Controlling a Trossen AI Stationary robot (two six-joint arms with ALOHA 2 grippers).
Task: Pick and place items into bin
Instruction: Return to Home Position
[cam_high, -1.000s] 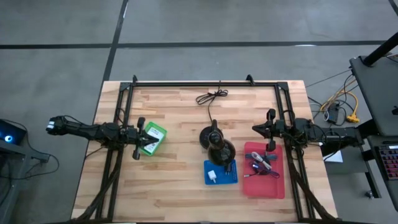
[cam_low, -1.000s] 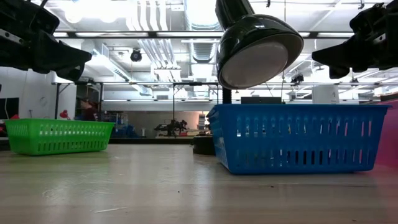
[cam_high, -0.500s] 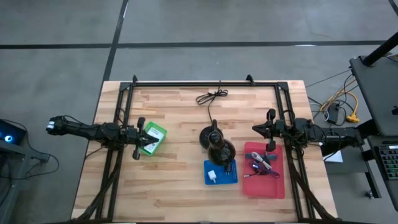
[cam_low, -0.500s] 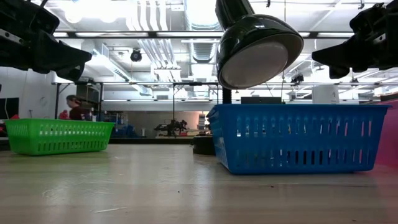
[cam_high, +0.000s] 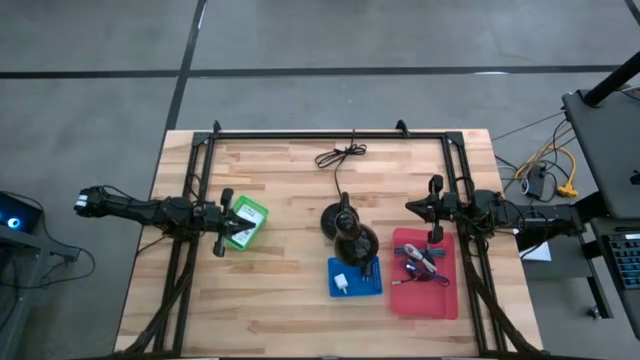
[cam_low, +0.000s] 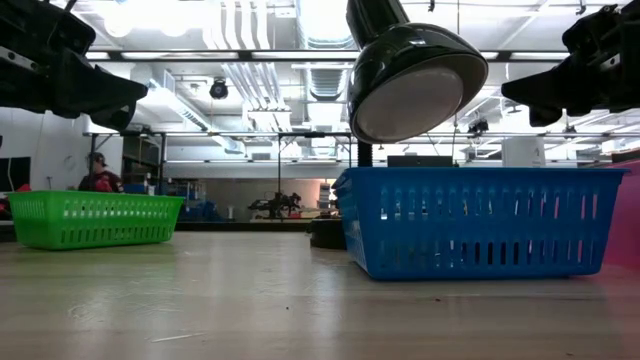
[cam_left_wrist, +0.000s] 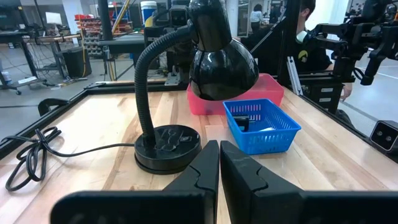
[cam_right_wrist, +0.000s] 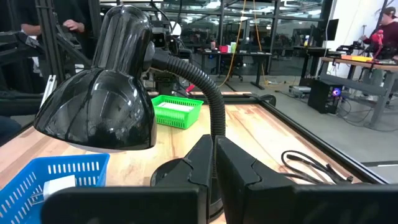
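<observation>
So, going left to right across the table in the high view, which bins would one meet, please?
Green bin → blue bin → red bin. The black lamp overlaps the blue bin, so I leave it out.

A grey concrete floor (cam_high: 90, 60) crossed by dark seams surrounds the pale wooden worktop (cam_high: 290, 180). Beyond the worktop lies an open workshop hall, with white ducts (cam_low: 240, 75) and bright strip lights (cam_low: 322, 15) overhead, distant workbenches (cam_right_wrist: 354, 60), and a person (cam_low: 97, 178) far off
</observation>
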